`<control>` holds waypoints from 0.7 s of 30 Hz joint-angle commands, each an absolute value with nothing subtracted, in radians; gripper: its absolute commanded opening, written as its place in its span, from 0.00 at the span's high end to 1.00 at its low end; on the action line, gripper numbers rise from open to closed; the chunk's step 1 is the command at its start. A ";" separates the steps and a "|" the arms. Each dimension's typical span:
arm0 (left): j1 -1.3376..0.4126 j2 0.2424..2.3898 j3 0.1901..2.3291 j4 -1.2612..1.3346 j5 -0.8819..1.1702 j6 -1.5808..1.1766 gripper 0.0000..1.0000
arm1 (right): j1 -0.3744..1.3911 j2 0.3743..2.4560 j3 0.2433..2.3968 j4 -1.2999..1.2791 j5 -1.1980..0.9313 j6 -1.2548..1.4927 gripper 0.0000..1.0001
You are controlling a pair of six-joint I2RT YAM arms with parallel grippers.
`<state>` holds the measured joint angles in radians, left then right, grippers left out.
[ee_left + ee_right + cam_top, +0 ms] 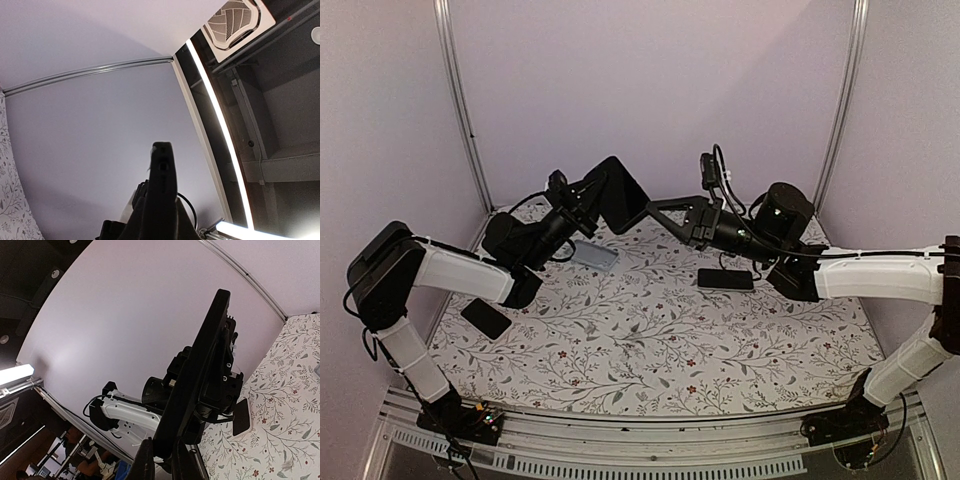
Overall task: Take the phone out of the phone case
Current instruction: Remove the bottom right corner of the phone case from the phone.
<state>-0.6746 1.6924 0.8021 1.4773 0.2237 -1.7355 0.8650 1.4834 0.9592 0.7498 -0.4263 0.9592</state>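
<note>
The black phone in its black case (623,194) is held up in the air over the back of the table, between both arms. My left gripper (590,198) is shut on its left end. My right gripper (656,207) is shut on its right edge. In the left wrist view the cased phone (164,180) stands edge-on between my fingers, at the left gripper (162,212). In the right wrist view it (200,360) runs as a dark slab up from the right gripper (162,455). I cannot tell whether phone and case have come apart.
On the floral table cover (650,350) lie a black phone-like slab (725,279) under the right arm, a grey flat piece (595,255) near the left arm, and a black flat piece (485,318) at the left edge. Purple walls close the back and sides.
</note>
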 commanded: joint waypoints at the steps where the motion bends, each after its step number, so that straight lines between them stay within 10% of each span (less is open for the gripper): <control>1: -0.684 1.676 0.833 1.675 0.222 -1.792 1.00 | 0.871 1.513 0.977 0.817 -0.471 0.952 0.98; 21: -0.684 1.661 0.935 1.762 0.289 -1.802 1.00 | 0.826 1.604 1.008 0.767 -0.570 0.939 1.00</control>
